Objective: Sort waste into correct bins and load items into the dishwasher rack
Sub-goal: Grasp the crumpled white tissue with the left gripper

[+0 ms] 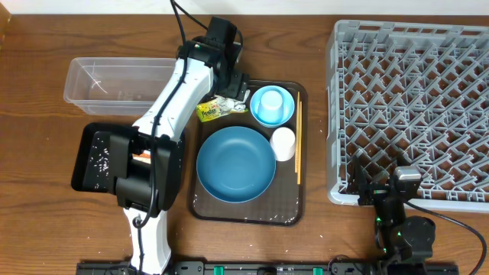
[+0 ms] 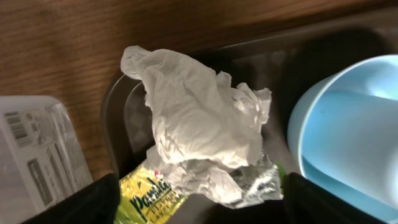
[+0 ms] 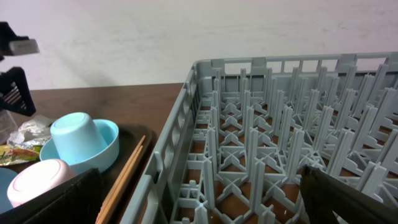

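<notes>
Broadly, a dark wooden table (image 1: pixel 46 221) with a visible grain carries everything, and the right wrist view shows a plain pale wall (image 3: pixel 124 37) behind it. The grey dishwasher rack (image 1: pixel 412 99), a square grid of upright pegs, fills the table's right side and holds nothing. Just left of it lies a dark brown serving tray (image 1: pixel 244 212).

On that tray a wide blue bowl (image 1: pixel 235 163) sits upright at the front. A light-blue cup (image 1: pixel 272 105) stands at the back right, and a white cup (image 1: pixel 283 143) is just beside the bowl's right rim. Thin wooden chopsticks (image 1: pixel 298 141) lie along the tray's right edge. Further left, a clear plastic tub (image 1: pixel 114 80) sits at the back. A shallow black tray (image 1: pixel 95 156) in front of it is speckled with white rice grains (image 1: pixel 99 160).

Crumpled white tissue (image 2: pixel 199 124) rests in the serving tray's back left corner, lying over a yellow-green wrapper (image 2: pixel 146 193).

The left gripper (image 2: pixel 205 208) hangs over that corner with its fingers spread wide either side of the tissue, holding nothing. The right gripper (image 3: pixel 199 211) sits low near the rack's front left corner, also spread wide and holding nothing.

Green script on the wrapper begins "Panda", with "FLAVOUR" below it. A barcode label (image 2: pixel 31 137) on the tub has print too small to read.
</notes>
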### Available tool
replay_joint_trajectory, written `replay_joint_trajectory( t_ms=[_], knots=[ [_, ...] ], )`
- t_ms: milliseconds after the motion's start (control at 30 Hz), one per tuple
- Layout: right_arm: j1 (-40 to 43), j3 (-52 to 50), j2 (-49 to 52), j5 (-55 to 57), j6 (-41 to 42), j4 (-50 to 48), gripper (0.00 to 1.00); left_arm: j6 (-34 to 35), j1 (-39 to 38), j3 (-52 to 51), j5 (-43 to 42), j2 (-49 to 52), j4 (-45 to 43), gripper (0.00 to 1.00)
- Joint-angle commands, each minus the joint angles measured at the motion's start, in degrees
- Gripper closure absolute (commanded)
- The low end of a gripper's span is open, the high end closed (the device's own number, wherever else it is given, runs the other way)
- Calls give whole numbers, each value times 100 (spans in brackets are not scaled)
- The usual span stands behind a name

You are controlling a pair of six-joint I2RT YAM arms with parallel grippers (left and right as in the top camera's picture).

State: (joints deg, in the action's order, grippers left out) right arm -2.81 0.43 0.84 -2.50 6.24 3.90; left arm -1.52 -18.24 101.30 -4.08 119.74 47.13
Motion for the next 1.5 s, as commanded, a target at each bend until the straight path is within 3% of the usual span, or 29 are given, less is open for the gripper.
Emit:
replay_joint_trajectory(
  t_ms=[0, 433, 667, 833, 1000, 1067, 1200, 1467],
  knots=[
    [103, -11, -7, 61, -76, 20, 1, -127, 33, 68, 72, 160, -50, 19],
    [103, -11, -7, 61, -76, 20, 1, -129, 28, -4, -133, 459, -9, 20],
    [103, -11, -7, 61, -76, 20, 1, -125, 28, -33, -151, 459, 33, 47],
    [103, -11, -7, 61, -76, 20, 1, -127, 28, -190, -236, 459, 42, 50],
    [103, -11, -7, 61, -76, 20, 1, -120, 28, -282, -297, 459, 55, 59],
    [103, -11, -7, 61, -76, 20, 1, -120, 28, -282, -295, 457, 46, 66],
    [103, -11, -7, 61, -76, 20, 1, -76, 28, -264, -295, 420, 39, 93],
    [103, -11, -7, 61, -76, 20, 1, 337, 28, -168, -297, -160, 31, 94]
  ],
)
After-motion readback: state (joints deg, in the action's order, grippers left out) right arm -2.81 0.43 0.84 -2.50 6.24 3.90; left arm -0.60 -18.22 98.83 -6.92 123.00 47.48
